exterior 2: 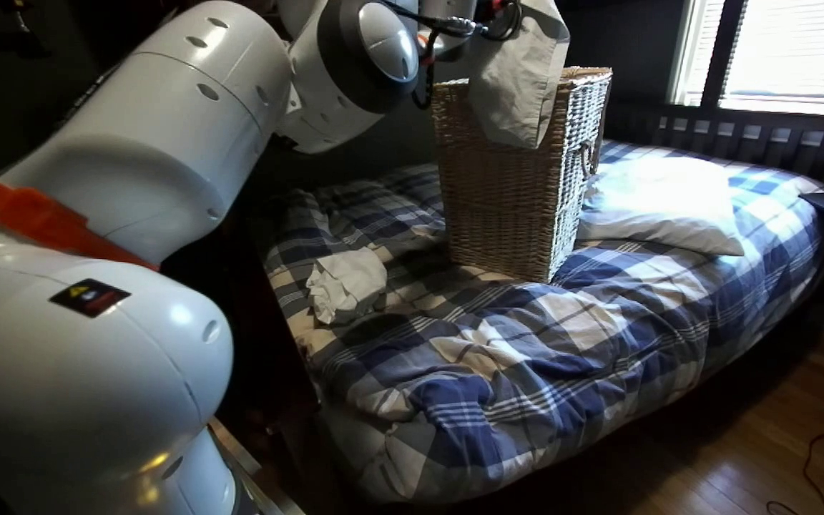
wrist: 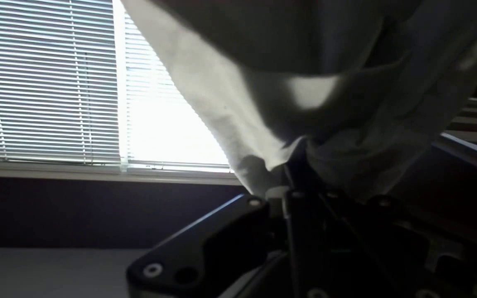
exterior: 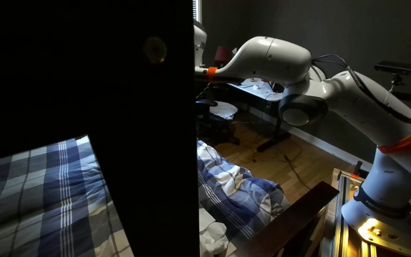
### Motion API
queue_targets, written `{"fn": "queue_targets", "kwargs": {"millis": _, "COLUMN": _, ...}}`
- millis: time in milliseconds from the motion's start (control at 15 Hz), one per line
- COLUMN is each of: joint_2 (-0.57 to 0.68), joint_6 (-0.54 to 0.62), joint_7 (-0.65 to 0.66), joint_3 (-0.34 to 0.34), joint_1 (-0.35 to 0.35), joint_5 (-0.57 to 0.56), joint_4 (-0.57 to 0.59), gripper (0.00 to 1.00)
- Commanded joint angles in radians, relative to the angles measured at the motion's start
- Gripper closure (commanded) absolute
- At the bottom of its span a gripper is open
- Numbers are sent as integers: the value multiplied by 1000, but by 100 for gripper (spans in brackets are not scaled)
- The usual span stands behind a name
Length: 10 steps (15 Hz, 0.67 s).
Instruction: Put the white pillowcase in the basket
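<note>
A tall wicker basket (exterior 2: 501,207) stands upright on a plaid-covered bed (exterior 2: 584,379), a white pillowcase (exterior 2: 516,93) hanging in front of its upper wall; whether the cloth touches the wicker cannot be told. Just right of the basket lies a plump white pillow (exterior 2: 669,204), while a crumpled white cloth (exterior 2: 347,286) rests to the basket's left, apart from it. The robot arm (exterior 2: 190,136), wrapped with an orange band (exterior 2: 33,218), looms left of the basket. Beyond the basket, to its right, daylight pours through a window (exterior 2: 805,54) with blinds.
</note>
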Motion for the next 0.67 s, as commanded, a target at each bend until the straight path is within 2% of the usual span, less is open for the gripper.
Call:
{"fn": "queue_targets", "kwargs": {"millis": 0, "joint_2": 45, "joint_6": 42, "joint_7": 172, "joint_3": -132, "joint_1": 11, "joint_5": -64, "joint_4": 9, "gripper": 72}}
{"fn": "queue_targets", "kwargs": {"millis": 133, "joint_2": 54, "joint_6": 30, "joint_7": 130, "joint_3": -121, "joint_1": 11, "joint_5": -39, "joint_4": 5, "gripper": 68}}
{"fn": "queue_targets", "kwargs": {"millis": 333, "joint_2": -5, "joint_6": 4, "joint_7": -15, "joint_3": -33, "joint_1": 38, "joint_5": 24, "joint_4": -70, "gripper": 45}}
{"fn": "queue_targets", "kwargs": {"millis": 467, "joint_2": -53, "joint_6": -35, "joint_7": -177, "joint_3": 44, "joint_1": 54, "joint_5": 65, "joint_4": -125, "gripper": 31}}
{"fn": "queue_targets", "kwargs": {"millis": 533, "joint_2": -59, "joint_6": -76, "joint_7": -233, "joint_3": 56, "joint_1": 55, "joint_5": 72, "joint_4": -119, "gripper": 22}}
{"fn": "queue_targets", "kwargs": {"millis": 600, "joint_2": -88, "joint_6": -132, "joint_7": -328, "joint_3": 96, "joint_1": 64, "joint_5": 95, "joint_4": -147, "gripper": 16}}
